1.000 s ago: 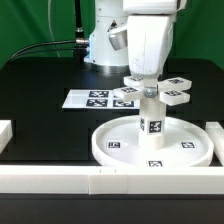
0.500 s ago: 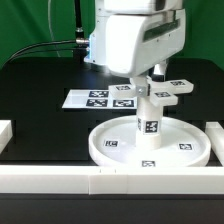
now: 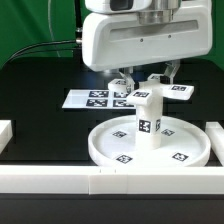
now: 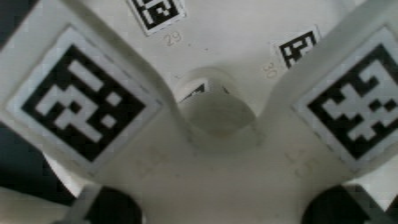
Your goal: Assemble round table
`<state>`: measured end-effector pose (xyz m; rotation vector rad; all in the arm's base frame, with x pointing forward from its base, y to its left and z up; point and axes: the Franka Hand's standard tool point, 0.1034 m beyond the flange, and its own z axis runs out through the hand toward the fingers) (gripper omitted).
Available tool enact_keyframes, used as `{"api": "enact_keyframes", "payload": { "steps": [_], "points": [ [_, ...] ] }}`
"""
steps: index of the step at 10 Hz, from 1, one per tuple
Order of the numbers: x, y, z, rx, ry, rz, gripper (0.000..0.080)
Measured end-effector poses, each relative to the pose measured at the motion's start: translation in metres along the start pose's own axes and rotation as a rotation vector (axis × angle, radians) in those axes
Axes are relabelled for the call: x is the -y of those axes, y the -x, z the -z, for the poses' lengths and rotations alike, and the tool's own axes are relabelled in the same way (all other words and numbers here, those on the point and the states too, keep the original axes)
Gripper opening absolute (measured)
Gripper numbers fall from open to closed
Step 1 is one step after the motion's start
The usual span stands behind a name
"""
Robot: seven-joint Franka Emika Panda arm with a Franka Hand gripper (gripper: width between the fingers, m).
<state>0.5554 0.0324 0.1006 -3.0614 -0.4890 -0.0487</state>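
The large round disc [image 3: 103, 150] lies flat on the black table near the front. The short thick leg [image 3: 148, 126] stands upright at its middle. The cross-shaped foot [image 3: 178, 91] sits on top of the leg. My gripper [image 3: 148, 82] reaches down from above, shut on the foot at its centre. In the wrist view the foot [image 4: 214, 120] fills the picture with two tagged arms, and it spans the gap between my dark fingertips [image 4: 111, 206]; my gripper [image 4: 231, 207] is at the picture's edge.
The marker board [image 3: 92, 98] lies flat behind the disc. Long white border rails run along the front [image 3: 110, 182], with rail ends at the exterior view's left [image 3: 5, 133] and right [image 3: 216, 133]. The arm's base stands at the back.
My hand has turned about its vertical axis over the leg, and the foot has turned with it. The disc's tags have also shifted round.
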Motion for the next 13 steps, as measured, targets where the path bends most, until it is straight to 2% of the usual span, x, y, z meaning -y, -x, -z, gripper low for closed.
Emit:
{"api": "enact_keyframes", "payload": {
  "steps": [4, 6, 7, 8, 10, 13],
  "points": [
    [0.003, -0.002, 0.000, -0.003, -0.001, -0.267, 0.0442],
    [0.003, -0.001, 0.000, -0.003, 0.000, -0.281, 0.0449],
    [0.003, 0.000, 0.002, -0.007, 0.002, -0.281, 0.0610],
    [0.002, 0.003, 0.012, -0.005, -0.002, -0.286, 0.0640],
    [0.005, 0.004, 0.037, 0.007, -0.016, -0.286, 0.0640],
    [0.005, 0.005, 0.035, 0.008, -0.016, -0.287, 0.0649]
  ]
}}
